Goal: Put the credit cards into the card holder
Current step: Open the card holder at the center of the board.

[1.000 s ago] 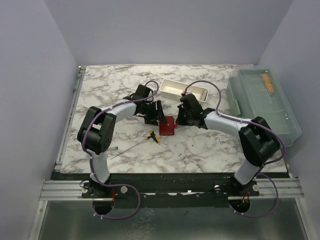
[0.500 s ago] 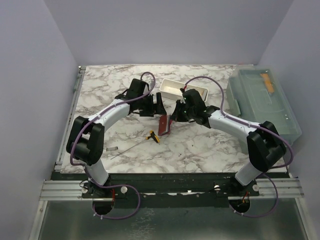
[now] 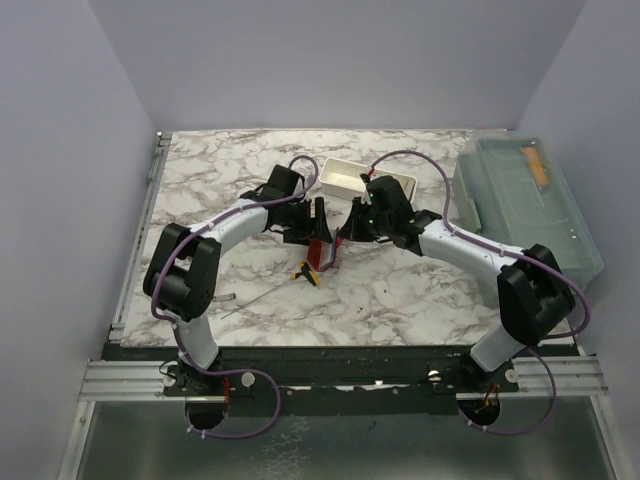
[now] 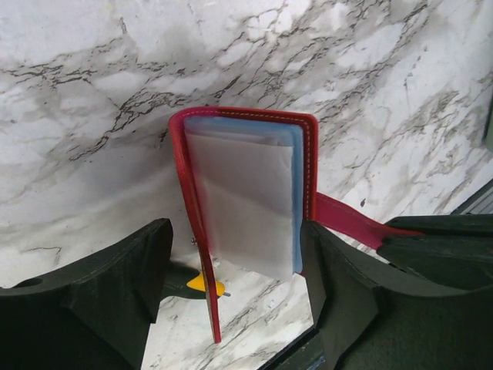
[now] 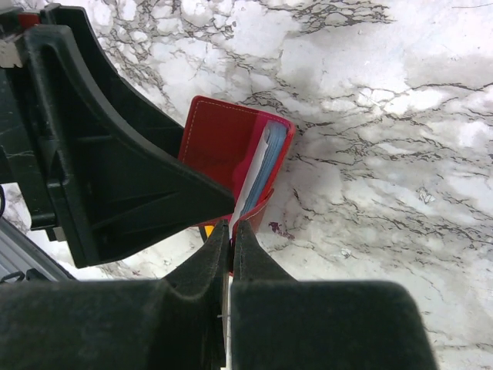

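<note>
The red card holder [image 3: 321, 252] stands on edge, half open, just above the marble table between both arms. In the left wrist view the card holder [image 4: 308, 166] shows a blue lining and a pale translucent leaf [image 4: 246, 200]. My left gripper [image 4: 237, 228] is open and straddles it: the right finger [image 4: 343, 293] is against its spine side, the left finger [image 4: 115, 285] apart from the loose cover. My right gripper [image 5: 231, 228] is shut on the card holder's [image 5: 219, 142] upper red edge. No credit cards show on their own.
A yellow-handled thin metal tool [image 3: 305, 272] lies on the table just in front of the holder. A long white tray [image 3: 366, 180] stands behind the grippers. A large clear lidded bin [image 3: 525, 215] with an orange item inside sits at the right edge.
The holder has turned from showing its broad red face to standing edge-on in the right gripper. The left gripper has opened wider and now straddles it.
</note>
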`<state>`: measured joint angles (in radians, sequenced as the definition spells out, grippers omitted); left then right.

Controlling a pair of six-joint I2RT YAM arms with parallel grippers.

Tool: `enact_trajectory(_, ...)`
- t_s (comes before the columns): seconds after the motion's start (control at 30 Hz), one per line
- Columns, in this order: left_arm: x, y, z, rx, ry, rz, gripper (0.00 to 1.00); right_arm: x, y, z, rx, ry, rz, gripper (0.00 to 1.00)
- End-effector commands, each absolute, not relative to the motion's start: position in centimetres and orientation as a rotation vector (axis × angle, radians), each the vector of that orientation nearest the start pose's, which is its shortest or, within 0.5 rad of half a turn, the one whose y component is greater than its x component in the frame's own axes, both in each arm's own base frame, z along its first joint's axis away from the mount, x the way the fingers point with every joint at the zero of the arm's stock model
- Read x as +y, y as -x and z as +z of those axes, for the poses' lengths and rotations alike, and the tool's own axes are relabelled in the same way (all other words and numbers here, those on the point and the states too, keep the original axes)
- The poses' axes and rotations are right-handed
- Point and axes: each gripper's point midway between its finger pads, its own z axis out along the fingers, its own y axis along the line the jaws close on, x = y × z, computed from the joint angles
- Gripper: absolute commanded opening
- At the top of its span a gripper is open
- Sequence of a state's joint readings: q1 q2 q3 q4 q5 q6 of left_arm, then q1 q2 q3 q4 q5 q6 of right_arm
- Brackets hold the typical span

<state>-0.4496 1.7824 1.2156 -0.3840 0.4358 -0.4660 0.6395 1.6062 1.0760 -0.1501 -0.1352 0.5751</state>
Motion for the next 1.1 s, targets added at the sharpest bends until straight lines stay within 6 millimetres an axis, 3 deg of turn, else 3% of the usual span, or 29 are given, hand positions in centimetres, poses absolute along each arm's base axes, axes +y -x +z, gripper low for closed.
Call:
enact_trajectory(0.0,-26.1,-33.5,8.4,2.648,-0.184,-0.846,0.68,30.4,-33.0,15.0,2.296,0.163,0.817,0.00)
enact_trajectory(0.13,-26.3,-33.4,8.0,2.662,-0.185,-0.852,0.65,30.4,-33.0,14.9,2.297,0.164,0.817,0.00)
enact_trajectory(0.23,-26.8,-33.1,7.8,2.670,-0.203,-0.875,0.73,30.4,-33.0,14.8,2.298,0.165,0.818,0.00)
enact_trajectory(0.37,-27.0,-33.0,7.2,2.686,-0.207,-0.858,0.74,30.5,-33.0,14.7,2.298,0.167,0.821,0.00)
enact_trajectory(0.53,-26.7,-33.4,6.5,2.706,-0.191,-0.810,0.60,30.3,-32.9,14.5,2.304,0.163,0.815,0.00)
enact_trajectory(0.7,-25.9,-33.6,6.3,2.710,-0.188,-0.752,0.46,28.2,-32.9,12.6,2.346,0.126,0.675,0.00)
enact_trajectory(0.9,-25.2,-33.7,6.1,2.717,-0.187,-0.701,0.44,24.7,-32.8,10.1,2.388,0.092,0.457,0.00)
enact_trajectory(1.07,-24.5,-33.9,5.8,2.729,-0.174,-0.666,0.43,24.0,-32.8,10.5,2.372,0.094,0.438,0.00)
